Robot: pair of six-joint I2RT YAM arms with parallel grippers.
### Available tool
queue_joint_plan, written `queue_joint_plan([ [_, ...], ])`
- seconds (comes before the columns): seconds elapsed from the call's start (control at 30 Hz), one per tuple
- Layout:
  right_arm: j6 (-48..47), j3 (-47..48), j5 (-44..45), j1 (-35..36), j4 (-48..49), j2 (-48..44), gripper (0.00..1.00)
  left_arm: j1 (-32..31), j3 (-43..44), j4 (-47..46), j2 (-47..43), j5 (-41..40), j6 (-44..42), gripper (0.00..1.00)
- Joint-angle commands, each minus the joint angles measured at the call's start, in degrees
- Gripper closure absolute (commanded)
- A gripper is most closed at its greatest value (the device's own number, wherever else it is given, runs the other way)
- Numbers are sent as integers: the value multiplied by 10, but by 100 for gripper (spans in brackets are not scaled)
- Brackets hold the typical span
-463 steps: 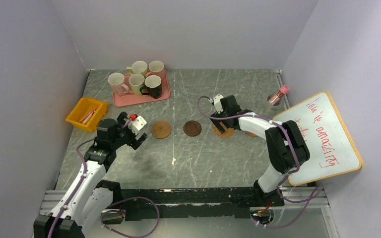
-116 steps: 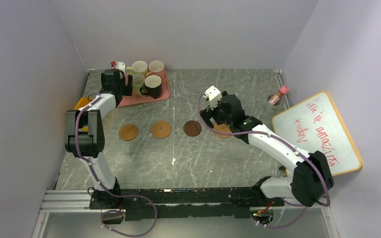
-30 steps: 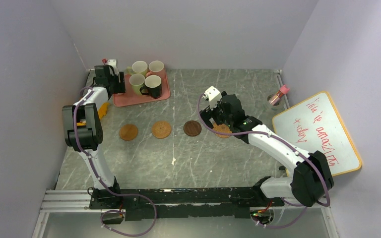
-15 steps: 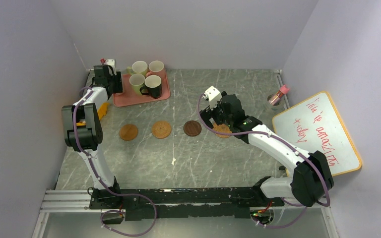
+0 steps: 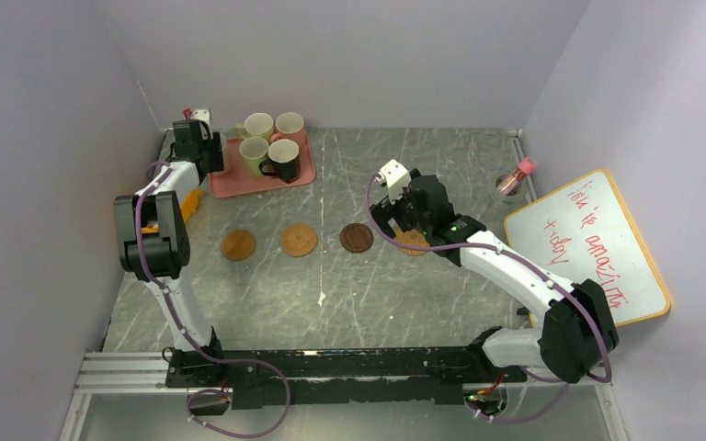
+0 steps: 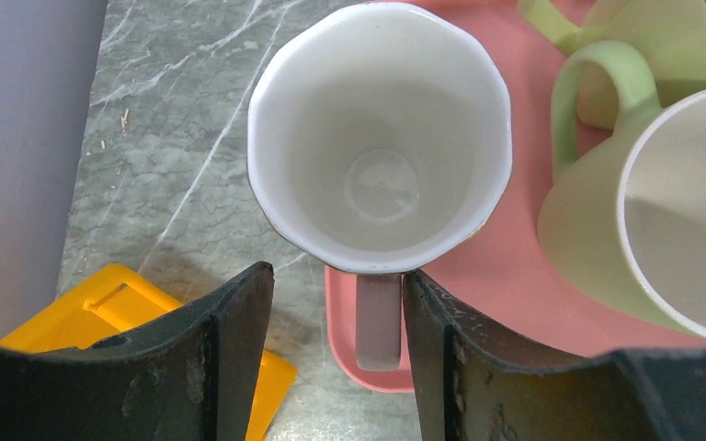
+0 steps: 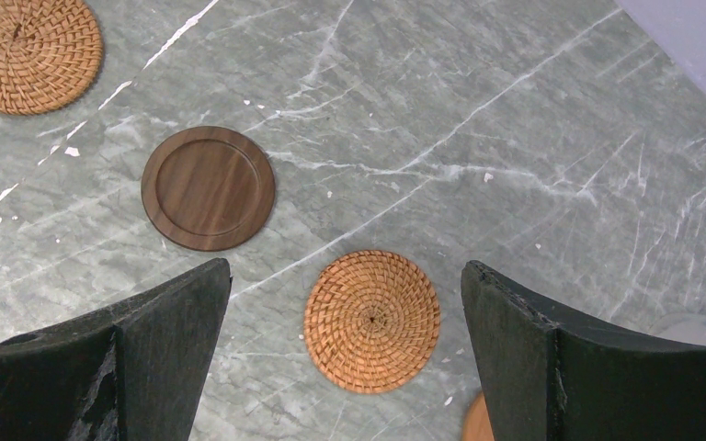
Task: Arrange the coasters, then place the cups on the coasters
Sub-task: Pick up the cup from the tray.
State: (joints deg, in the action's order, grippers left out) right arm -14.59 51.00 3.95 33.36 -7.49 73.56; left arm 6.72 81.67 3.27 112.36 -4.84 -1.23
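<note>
Left gripper (image 6: 336, 299) hovers at the pink mug (image 6: 381, 138), which stands at the 9 o'clock edge of the pink tray (image 6: 524, 276), up at the table's 11 o'clock. The mug's handle (image 6: 379, 322) points to 6 o'clock, between half-open jaws: one finger just beside it, a clear gap on the other side, nothing gripped. A green mug (image 6: 597, 230) stands at its 3 o'clock. Right gripper (image 7: 345, 280) hangs spread wide and empty above a woven coaster (image 7: 372, 322), with the dark wooden coaster (image 7: 208, 188) at its 10 o'clock.
</note>
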Motion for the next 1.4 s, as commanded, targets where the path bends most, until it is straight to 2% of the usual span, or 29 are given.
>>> queue_joint_plan([
  [0.0,-5,3,-6,-1,9,-5,0,4,5,-20,2,25,5,41],
  [0.27,-5,3,-6,-1,8,-5,0,4,10,-13,17,62,6,44],
  [0.53,-6,3,-6,0,9,-5,0,4,13,-20,28,64,9,45],
  [0.83,-8,3,-7,-1,9,-3,0,4,2,-50,26,59,5,62],
  [0.9,-8,3,-6,-1,8,-3,0,4,-2,-57,23,60,2,74],
  [1.03,-8,3,-7,-1,9,-3,0,4,-9,-66,16,65,-4,93],
  [1.07,-8,3,-7,0,9,-3,0,4,-10,-67,14,66,-6,95],
  [1.37,-9,3,-8,-1,8,-3,0,4,-61,-121,-42,93,-21,95],
])
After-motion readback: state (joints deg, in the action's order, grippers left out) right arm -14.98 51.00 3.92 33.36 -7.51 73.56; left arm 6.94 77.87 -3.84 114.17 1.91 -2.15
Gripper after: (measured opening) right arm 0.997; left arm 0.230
